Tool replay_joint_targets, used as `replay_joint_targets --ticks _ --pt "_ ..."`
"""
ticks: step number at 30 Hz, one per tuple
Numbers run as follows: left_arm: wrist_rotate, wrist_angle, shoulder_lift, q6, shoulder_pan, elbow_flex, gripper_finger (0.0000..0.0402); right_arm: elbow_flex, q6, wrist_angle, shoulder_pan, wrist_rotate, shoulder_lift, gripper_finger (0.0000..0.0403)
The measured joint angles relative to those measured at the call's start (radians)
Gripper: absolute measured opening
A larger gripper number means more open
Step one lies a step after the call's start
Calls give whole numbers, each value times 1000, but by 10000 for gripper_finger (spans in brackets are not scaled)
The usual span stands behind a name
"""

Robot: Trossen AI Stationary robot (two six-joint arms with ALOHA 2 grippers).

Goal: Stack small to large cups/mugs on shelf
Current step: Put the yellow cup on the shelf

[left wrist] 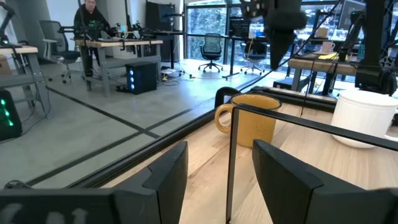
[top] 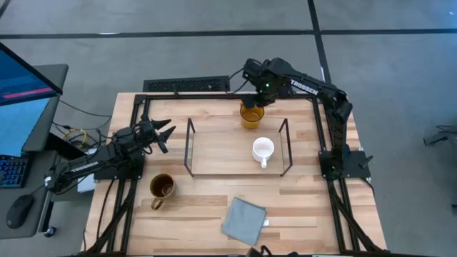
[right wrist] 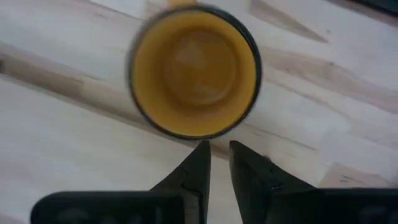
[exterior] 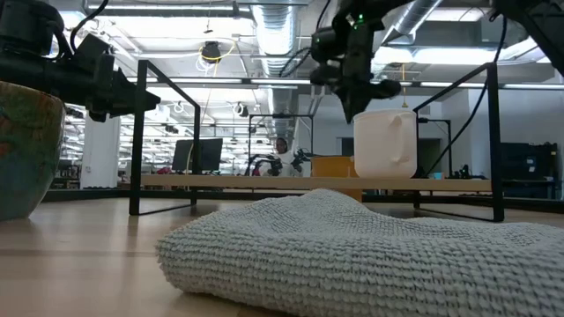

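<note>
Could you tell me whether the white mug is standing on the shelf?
Yes, the white mug stands upright on the shelf, between its wire end frames.

pale matt wood table (top: 300,207) — nubby grey cloth (exterior: 352,246), glossy white mug (exterior: 385,143), thin black wire frames (top: 190,146)

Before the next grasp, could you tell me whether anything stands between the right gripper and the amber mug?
Nothing visible does: the right gripper, its fingers slightly apart, hangs directly above the amber ceramic mug, near its rim, with only air between them.
</note>
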Motion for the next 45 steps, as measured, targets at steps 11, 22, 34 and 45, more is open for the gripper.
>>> replay_joint_targets --ticks 11,22,34,45 --pt "0 0 0 0 0 0 171 -95 7 61 4 119 0 82" --pt "0 0 0 0 0 0 171 -94 105 35 -25 66 0 152" --pt "0 0 0 0 0 0 171 -94 37 67 6 61 0 234" --pt "0 0 0 0 0 0 171 -94 -43 121 65 84 0 234"
